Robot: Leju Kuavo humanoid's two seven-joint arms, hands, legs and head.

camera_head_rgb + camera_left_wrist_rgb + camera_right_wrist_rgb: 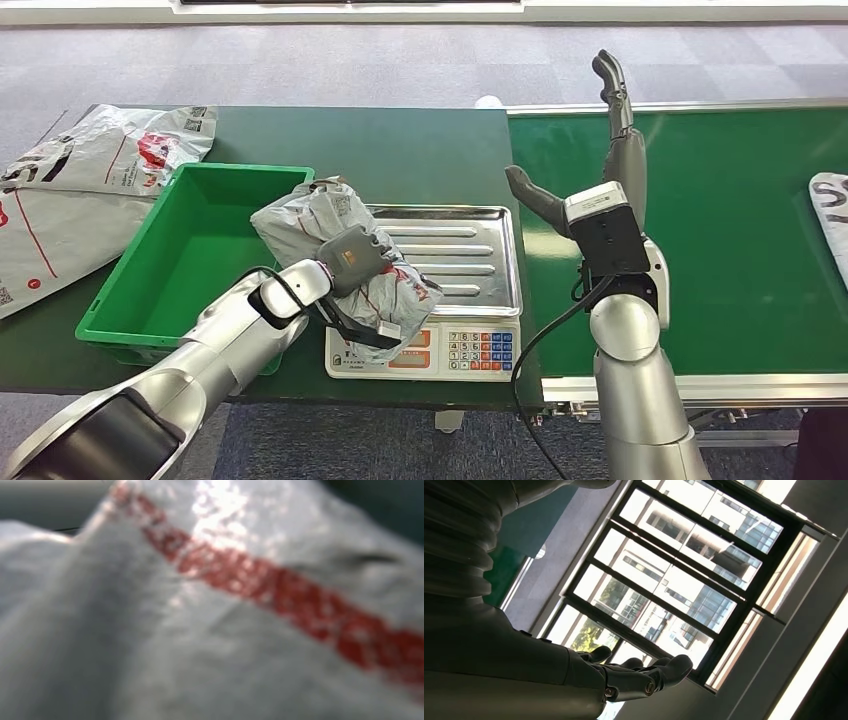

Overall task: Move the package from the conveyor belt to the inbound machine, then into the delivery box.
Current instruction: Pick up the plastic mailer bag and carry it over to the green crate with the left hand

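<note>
A crumpled grey plastic package (pixel 335 245) with red print lies partly on the steel tray of the scale (pixel 470 255), its left end over the rim of the green box (pixel 190 260). My left hand (pixel 352 265) grips it from the side. The left wrist view is a blurred close-up of the grey package (pixel 200 630) with a red stripe. My right hand (pixel 600 150) is raised upright over the conveyor belt (pixel 720 230), fingers spread, holding nothing; the right wrist view has this hand (pixel 634 677) against windows.
The scale's keypad (pixel 480 350) faces the table's front edge. Flat grey mail bags (pixel 90 180) lie left of the green box. Another package (pixel 830 210) sits at the belt's right edge. The dark green table (pixel 400 150) extends behind the scale.
</note>
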